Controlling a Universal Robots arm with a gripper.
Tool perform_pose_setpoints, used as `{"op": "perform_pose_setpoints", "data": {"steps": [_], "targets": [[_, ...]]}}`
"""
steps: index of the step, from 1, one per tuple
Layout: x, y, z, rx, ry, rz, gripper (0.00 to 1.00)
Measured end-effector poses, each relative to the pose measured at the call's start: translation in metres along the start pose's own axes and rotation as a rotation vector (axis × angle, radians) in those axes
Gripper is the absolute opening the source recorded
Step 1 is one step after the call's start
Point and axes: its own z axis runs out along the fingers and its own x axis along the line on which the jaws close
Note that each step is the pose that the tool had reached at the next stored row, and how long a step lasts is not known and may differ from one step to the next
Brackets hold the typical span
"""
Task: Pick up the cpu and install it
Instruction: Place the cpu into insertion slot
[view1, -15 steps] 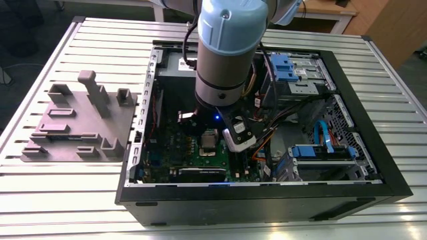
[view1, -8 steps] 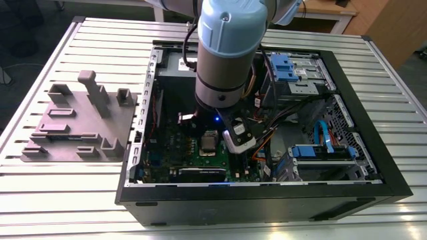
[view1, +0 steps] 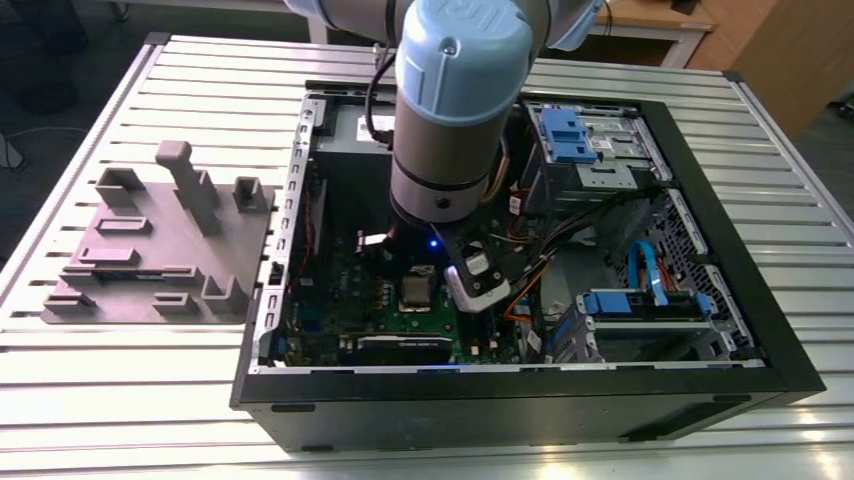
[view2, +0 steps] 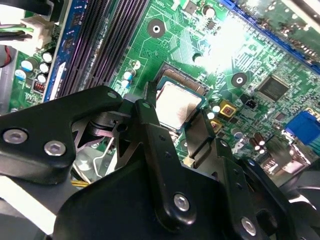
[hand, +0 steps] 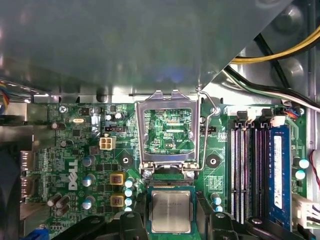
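The arm (view1: 447, 120) reaches down into the open computer case (view1: 534, 400), right over the processor socket (hand: 170, 184) on the green motherboard (hand: 80, 150). In both wrist views the gripper (view2: 175, 112) has its two black fingers (view2: 150, 125) closed against opposite edges of the cpu (view2: 176, 102), so it is gripping the chip. The cpu lies flat with its silver top up, directly over the socket. A strip of the socket peeks out past one edge, so it looks held just above it rather than seated.

The socket's metal load plate (hand: 141, 135) stands hinged open just beside the socket, and its wire lever (hand: 205, 130) is swung up too. The memory slots (hand: 245, 170) run near the socket. The grey fixture plate (view1: 160, 250) lies well apart from the socket, outside the case on the slatted table (view1: 134, 400).
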Motion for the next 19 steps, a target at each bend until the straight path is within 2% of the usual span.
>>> {"op": "perform_pose_setpoints", "data": {"steps": [19], "targets": [[-0.0002, -0.0024, 0.0085, 0.0003, 0.0000, 0.005, 0.47]]}}
